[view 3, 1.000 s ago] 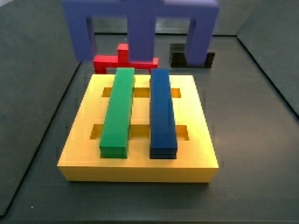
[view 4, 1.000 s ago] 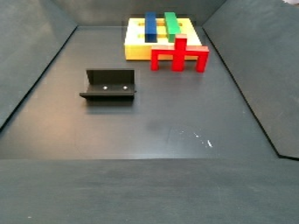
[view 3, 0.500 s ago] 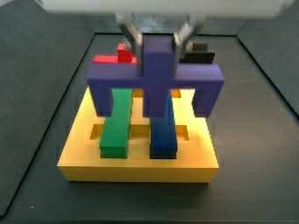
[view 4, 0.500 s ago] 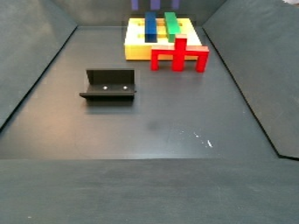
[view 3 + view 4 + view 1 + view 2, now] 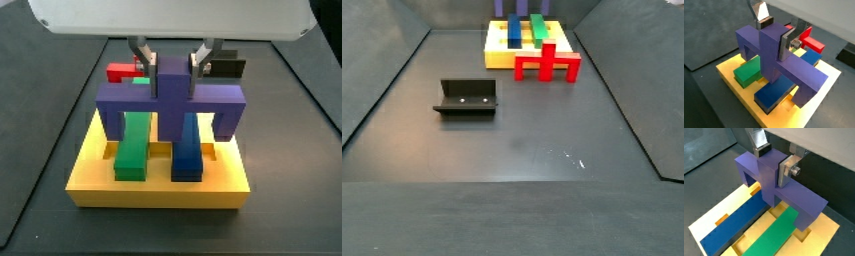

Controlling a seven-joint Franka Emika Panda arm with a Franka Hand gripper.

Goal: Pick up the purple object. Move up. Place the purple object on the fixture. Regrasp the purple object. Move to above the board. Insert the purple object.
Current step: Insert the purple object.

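My gripper (image 5: 171, 62) is shut on the upright central stub of the purple object (image 5: 171, 100), which it holds over the near half of the yellow board (image 5: 160, 190). The purple bar spans the board's width, its legs pointing down beside the green bar (image 5: 134, 140) and the blue bar (image 5: 187, 145). Both wrist views show the fingers (image 5: 764, 21) (image 5: 789, 169) clamping the purple piece (image 5: 771, 55) (image 5: 767, 178) above the board (image 5: 727, 72) (image 5: 711, 223). The black fixture (image 5: 466, 98) stands apart on the floor, with nothing on it.
A red cross-shaped block (image 5: 547, 62) stands next to the board (image 5: 509, 55), and shows behind it in a side view (image 5: 124, 71). Dark walls enclose the floor.
The gripper has come into view and moved down with the purple object, from high above the board to lower over its near half. Nothing else has moved.
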